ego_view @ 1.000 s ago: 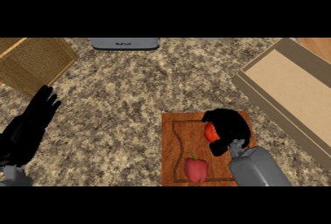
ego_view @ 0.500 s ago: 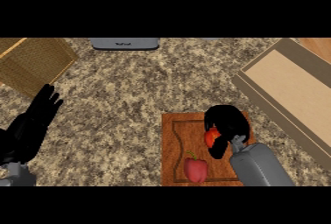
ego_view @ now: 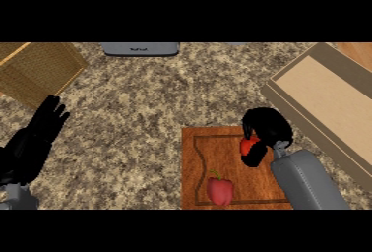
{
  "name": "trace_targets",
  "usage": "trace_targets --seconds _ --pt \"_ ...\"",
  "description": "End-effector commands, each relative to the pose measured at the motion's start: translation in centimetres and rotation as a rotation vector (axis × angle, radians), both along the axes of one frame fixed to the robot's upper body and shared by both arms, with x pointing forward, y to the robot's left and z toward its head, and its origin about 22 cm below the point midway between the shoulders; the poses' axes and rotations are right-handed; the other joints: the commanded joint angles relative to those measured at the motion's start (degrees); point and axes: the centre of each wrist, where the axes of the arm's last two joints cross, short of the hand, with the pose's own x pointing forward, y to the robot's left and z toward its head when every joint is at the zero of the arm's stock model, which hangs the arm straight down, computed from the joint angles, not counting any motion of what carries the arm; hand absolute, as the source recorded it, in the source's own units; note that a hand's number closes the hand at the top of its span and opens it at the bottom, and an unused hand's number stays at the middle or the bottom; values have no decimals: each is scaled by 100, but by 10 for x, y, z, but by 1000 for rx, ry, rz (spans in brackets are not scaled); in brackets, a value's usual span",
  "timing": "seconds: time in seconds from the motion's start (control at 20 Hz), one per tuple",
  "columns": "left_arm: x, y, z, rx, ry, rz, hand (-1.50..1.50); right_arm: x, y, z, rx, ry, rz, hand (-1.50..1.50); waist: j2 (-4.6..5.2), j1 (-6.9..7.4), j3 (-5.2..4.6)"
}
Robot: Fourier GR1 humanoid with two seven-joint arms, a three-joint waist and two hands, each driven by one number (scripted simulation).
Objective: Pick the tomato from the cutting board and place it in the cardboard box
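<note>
Tomato now nearly swallowed by the right hand, fingers curled around it over the cutting board; left hand stays open, resting at the worktop's left edge.

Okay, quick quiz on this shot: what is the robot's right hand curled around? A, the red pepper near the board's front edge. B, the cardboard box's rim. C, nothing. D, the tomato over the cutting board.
D: the right hand curls round the tomato above the cutting board, while the red pepper lies apart, untouched.
</note>
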Motion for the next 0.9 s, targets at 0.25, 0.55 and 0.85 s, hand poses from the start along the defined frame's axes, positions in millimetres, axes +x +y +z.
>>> trace_targets --seconds 0.25,0.55,0.85 --pt "-7 5 3 5 -2 6 0 -13 -1 54 30 -243 -6 150 -14 -30 0" --pt "-1 -12 -1 -2 -4 11 0 -45 17 138 80 -470 2 150 -39 -104 -3" --pt "-7 0 1 1 22 0 0 -61 5 197 106 -644 -189 150 -22 -43 -3"
